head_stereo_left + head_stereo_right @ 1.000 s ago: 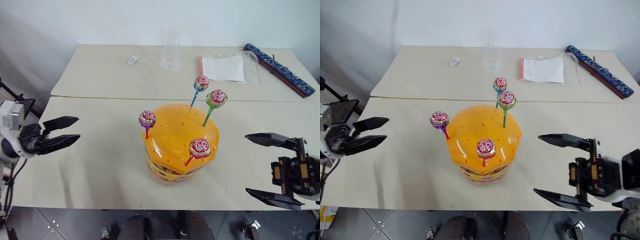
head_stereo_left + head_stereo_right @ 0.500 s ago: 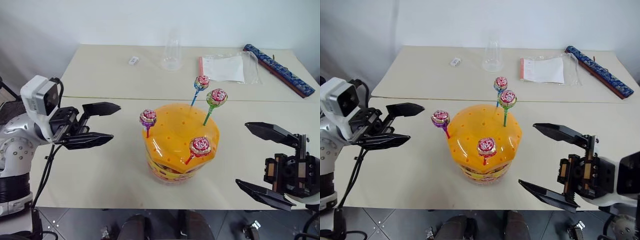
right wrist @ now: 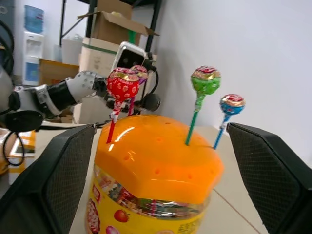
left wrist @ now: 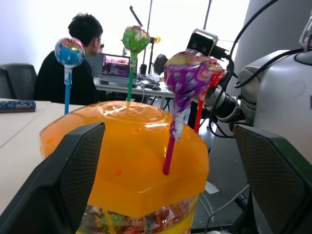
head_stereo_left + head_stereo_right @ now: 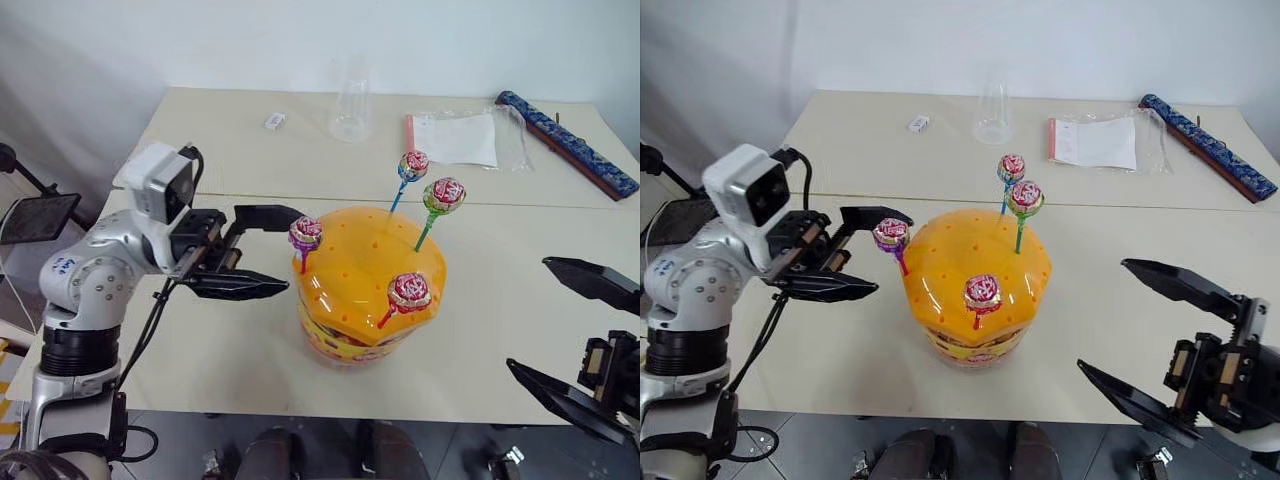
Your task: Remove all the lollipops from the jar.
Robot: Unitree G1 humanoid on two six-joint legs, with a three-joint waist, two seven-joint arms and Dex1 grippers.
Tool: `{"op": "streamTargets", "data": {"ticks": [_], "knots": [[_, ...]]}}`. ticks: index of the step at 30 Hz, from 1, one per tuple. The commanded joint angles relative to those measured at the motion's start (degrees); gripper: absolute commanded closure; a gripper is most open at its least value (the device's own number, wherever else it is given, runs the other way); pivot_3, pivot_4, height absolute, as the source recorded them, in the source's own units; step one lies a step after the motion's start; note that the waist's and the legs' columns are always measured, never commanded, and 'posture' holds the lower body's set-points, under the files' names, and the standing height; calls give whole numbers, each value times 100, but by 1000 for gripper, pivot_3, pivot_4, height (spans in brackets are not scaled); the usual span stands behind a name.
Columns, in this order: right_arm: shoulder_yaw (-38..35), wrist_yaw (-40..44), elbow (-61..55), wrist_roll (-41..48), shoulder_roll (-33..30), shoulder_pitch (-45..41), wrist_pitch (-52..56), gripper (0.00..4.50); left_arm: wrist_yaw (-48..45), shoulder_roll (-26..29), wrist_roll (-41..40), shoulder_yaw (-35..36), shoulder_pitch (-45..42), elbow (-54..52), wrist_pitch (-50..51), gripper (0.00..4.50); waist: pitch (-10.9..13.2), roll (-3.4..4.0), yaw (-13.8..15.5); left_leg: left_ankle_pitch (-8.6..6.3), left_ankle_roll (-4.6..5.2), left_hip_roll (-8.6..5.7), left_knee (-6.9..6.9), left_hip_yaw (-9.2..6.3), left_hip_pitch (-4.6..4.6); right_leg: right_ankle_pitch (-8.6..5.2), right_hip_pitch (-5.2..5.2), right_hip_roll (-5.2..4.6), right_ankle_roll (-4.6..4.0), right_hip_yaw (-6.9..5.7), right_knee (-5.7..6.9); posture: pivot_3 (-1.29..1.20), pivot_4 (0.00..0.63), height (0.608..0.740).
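Beside the jar, on its left, the left hand is wide apart and holds nothing. The lollipop with the purple stick is just past its fingertips, and in the left wrist view that candy sits between the two fingers, not yet touched. This one looks like the first to be pulled out.

Going outward, the jar stands near the front edge of the surface. Its orange lid has small holes, and all four lollipops are stuck in it. The blue-stick one and the green-stick one stand at the far side. The red-stick one leans at the front.

Over on the right, the right hand is wide too, empty, and well apart from the jar.

None is out yet, so all four are left to do.
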Motion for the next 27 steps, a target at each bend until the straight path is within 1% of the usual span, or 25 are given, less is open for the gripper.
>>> {"op": "streamTargets", "data": {"ticks": [1,2,5,12,13,14,17,18,19,21,22,24,25,27], "knots": [[-198,209,49,-62,193,216,-246,0,23,-21,-13,-37,-189,-43,52,45,0,0,-7,0,0,1,0,-1,0,0,0,1,0,3,1,0,150,740],[-181,232,69,-108,241,252,-284,0,15,-41,-2,-49,-211,-29,39,45,0,0,-10,0,0,1,0,0,0,0,0,2,0,3,0,0,150,740],[-106,345,123,-246,372,373,-413,0,4,-83,15,-76,-239,-12,23,567,0,0,-14,0,0,1,0,2,1,0,-1,2,0,2,1,0,150,740],[-4,550,346,-448,651,628,-614,0,-61,-44,-195,53,-397,128,204,2590,0,0,-2,0,0,0,0,-2,1,0,0,3,0,2,2,0,150,740],[14,548,353,-441,656,626,-630,0,-63,-43,-224,79,-408,150,230,2939,0,0,-8,0,0,-1,1,0,1,0,1,3,0,1,0,0,150,740],[49,530,367,-416,664,590,-647,0,-118,9,-374,124,-425,192,402,3154,0,0,-14,1,1,-2,1,3,1,0,0,3,0,2,0,0,150,740],[120,536,409,-326,632,539,-610,0,-169,37,-698,271,-505,346,731,4061,0,0,-19,1,1,2,1,1,3,0,0,3,0,6,3,0,150,740],[168,531,420,-325,602,485,-591,0,-25,-27,-908,392,-638,545,917,4399,0,0,-19,1,0,2,1,-1,3,0,-1,3,0,9,5,0,150,740],[208,546,435,-334,579,430,-590,0,143,-88,-1074,494,-748,714,1078,4484,0,0,-15,1,0,2,1,0,4,0,-1,4,0,12,6,0,150,740],[287,509,434,-318,522,305,-563,0,487,-165,-1209,668,-897,985,1263,4484,0,0,-14,2,1,2,3,-3,2,0,0,3,0,17,6,0,150,740],[316,500,433,-304,481,246,-548,0,725,-136,-1338,749,-985,1172,1533,4484,0,0,-16,2,1,1,3,-4,3,0,1,0,0,21,8,0,150,740],[372,423,442,-225,355,36,-482,0,1503,-154,-1738,1285,-1257,1850,1813,4484,0,0,-19,2,1,0,3,-5,4,0,1,0,0,25,12,0,150,740],[393,409,460,-198,288,-58,-460,0,1822,-161,-1821,1489,-1344,2056,1838,4484,0,0,-19,3,1,1,4,-7,3,0,0,-1,1,29,12,0,150,740],[431,423,498,-127,147,-220,-389,0,2159,-78,-1682,1738,-1347,2242,1709,4484,0,0,-23,3,1,2,3,-10,4,0,0,-2,1,30,15,0,150,740]]}}
